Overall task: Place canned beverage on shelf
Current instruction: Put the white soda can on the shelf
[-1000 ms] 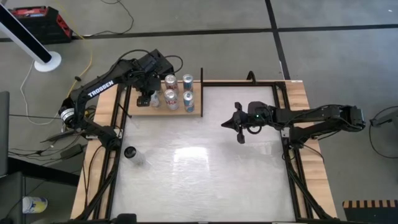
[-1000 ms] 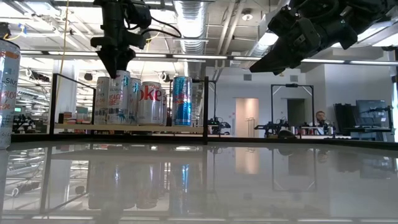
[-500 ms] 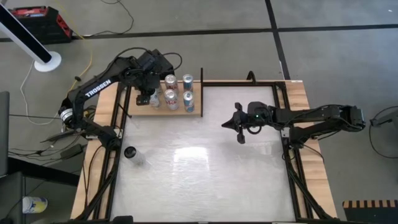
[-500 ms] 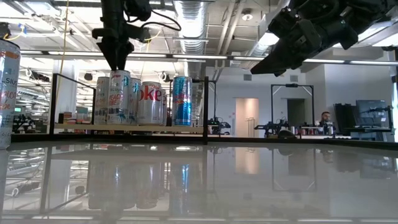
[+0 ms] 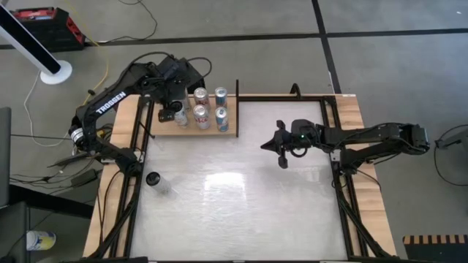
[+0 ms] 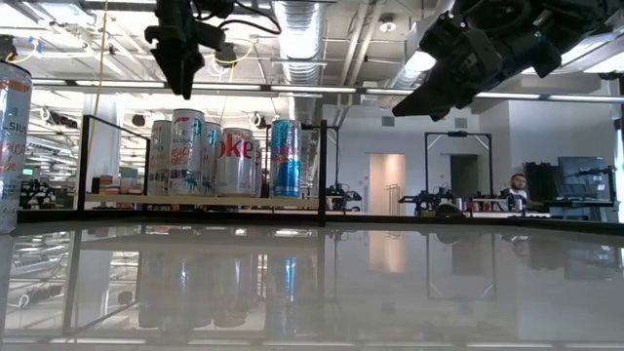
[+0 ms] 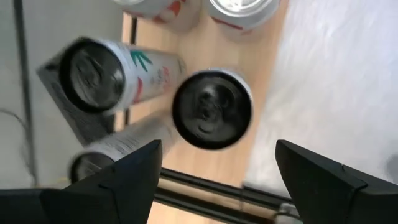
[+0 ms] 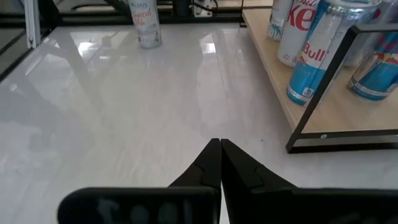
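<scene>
The shelf (image 5: 212, 132), a light-wood plank with black uprights, stands at the table's far left and bears several upright cans (image 5: 210, 104). My left gripper (image 5: 174, 109) hangs open above the shelf's left end, pointing down. Straight below it stands a black-topped can (image 7: 211, 109), clear of both fingers. In the low view this gripper (image 6: 184, 90) is above the can tops (image 6: 185, 119). One more can (image 5: 153, 179) stands on the white tabletop near the left edge. My right gripper (image 5: 282, 155) is shut and empty above the table's right half.
The shelf's black frame posts (image 6: 323, 166) rise at its ends. The right wrist view shows blue cans (image 8: 312, 62) at the shelf's near end and the loose can (image 8: 142, 23) across the bare tabletop (image 8: 137, 112). A person (image 6: 514, 185) sits far behind.
My left gripper has risen from around the top of the front can at the shelf's left end, staying open and rolling a little. The can has stayed upright on the plank. My right arm has kept still.
</scene>
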Controlling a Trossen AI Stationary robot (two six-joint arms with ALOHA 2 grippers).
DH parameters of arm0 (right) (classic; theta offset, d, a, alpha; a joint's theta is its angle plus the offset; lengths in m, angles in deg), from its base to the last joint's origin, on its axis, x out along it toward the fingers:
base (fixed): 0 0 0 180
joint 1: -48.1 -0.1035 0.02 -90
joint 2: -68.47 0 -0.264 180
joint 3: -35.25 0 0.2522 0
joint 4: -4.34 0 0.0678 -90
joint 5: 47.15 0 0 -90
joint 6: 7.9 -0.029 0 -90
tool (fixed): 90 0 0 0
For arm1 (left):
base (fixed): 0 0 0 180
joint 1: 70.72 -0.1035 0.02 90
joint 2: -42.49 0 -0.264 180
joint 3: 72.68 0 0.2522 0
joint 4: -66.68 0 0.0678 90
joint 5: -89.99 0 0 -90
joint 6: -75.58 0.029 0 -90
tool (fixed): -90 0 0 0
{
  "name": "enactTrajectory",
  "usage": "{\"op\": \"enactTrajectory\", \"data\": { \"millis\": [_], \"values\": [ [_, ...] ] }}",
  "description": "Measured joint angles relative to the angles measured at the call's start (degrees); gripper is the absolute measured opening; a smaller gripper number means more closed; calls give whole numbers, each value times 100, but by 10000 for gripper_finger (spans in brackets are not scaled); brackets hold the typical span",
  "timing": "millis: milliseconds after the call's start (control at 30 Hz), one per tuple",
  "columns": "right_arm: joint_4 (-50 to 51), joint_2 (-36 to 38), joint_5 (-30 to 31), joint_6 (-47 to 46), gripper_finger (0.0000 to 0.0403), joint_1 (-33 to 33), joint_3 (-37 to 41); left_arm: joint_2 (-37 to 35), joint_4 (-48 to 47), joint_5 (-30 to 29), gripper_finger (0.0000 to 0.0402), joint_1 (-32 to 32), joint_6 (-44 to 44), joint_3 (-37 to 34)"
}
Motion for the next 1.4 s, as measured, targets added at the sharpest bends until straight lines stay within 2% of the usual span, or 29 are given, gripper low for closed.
{"op": "enactTrajectory", "data": {
  "millis": [200, 400, 567, 733, 900, 1000, 1100, 1200, 1400],
  "values": [
    [-166, 0, 1, -178, 27, 0, 0, -125, -375, 464, 298, 31, -961, 4],
    [-231, -7, 8, -657, 27, -92, 0, -597, -477, 1272, 298, 412, -1639, 4],
    [-800, -153, 94, -1140, 27, -537, 0, -1337, -432, 1916, 298, 1328, -2261, -76],
    [-1520, -481, 1044, -1585, 27, -1294, -4, -2474, -46, 2281, 298, 2760, -3225, -1046],
    [-2254, -1000, 1829, -1724, 27, -2075, -11, -3615, 1058, 2275, 298, 4349, -4499, -2527],
    [-2487, -1352, 2183, -1768, 27, -2430, -118, -3831, 1550, 2176, 298, 5111, -5029, -3076],
    [-2517, -1715, 2527, -1792, 27, -2655, -332, -3707, 1501, 1764, 297, 5711, -5338, -3236],
    [-2500, -2053, 2600, -1815, 27, -2759, -575, -3455, 1373, 1327, 296, 6137, -5482, -3237],
    [-2448, -2572, 2591, -1705, 27, -2790, -998, -3027, 1348, 877, 296, 6510, -5708, -3233]
  ]
}}
